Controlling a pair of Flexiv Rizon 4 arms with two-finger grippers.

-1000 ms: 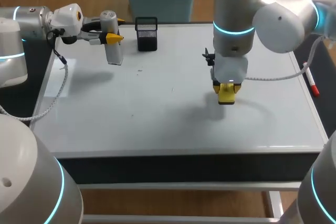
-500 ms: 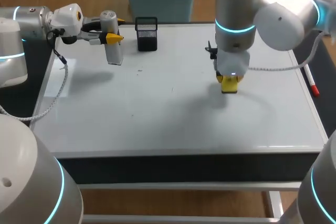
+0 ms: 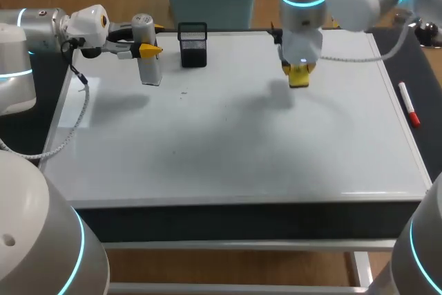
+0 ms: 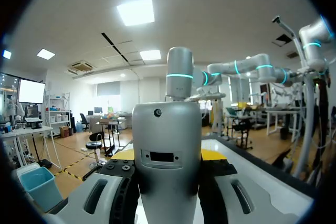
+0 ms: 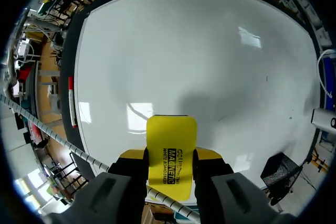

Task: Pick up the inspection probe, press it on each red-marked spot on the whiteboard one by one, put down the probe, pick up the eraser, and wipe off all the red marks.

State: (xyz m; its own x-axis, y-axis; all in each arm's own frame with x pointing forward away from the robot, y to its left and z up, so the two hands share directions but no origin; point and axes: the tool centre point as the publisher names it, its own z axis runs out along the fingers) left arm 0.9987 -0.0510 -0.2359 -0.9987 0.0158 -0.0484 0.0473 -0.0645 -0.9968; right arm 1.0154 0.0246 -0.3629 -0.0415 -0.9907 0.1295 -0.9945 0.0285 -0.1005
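Note:
The grey inspection probe (image 3: 147,50) stands upright over the whiteboard's far left corner, with my left gripper (image 3: 143,50) shut on it from the side. In the left wrist view the probe (image 4: 167,145) fills the gap between the fingers of the left gripper (image 4: 168,156). My right gripper (image 3: 298,72) is shut on the yellow eraser (image 3: 298,76) near the board's far edge, right of the middle. The eraser (image 5: 171,153) sits between the yellow tips of the right gripper (image 5: 171,155) and hangs a little above the whiteboard (image 5: 199,56). I see no red marks on the whiteboard (image 3: 228,136), only tiny dark specks.
A black mesh pen holder (image 3: 193,45) stands at the far edge, just right of the probe. A red marker (image 3: 409,105) lies on the dark strip along the board's right side, also seen as the red marker (image 5: 71,100) in the right wrist view.
My right arm has carried the eraser from the board's middle right toward the far edge. The left arm and the probe have stayed put.

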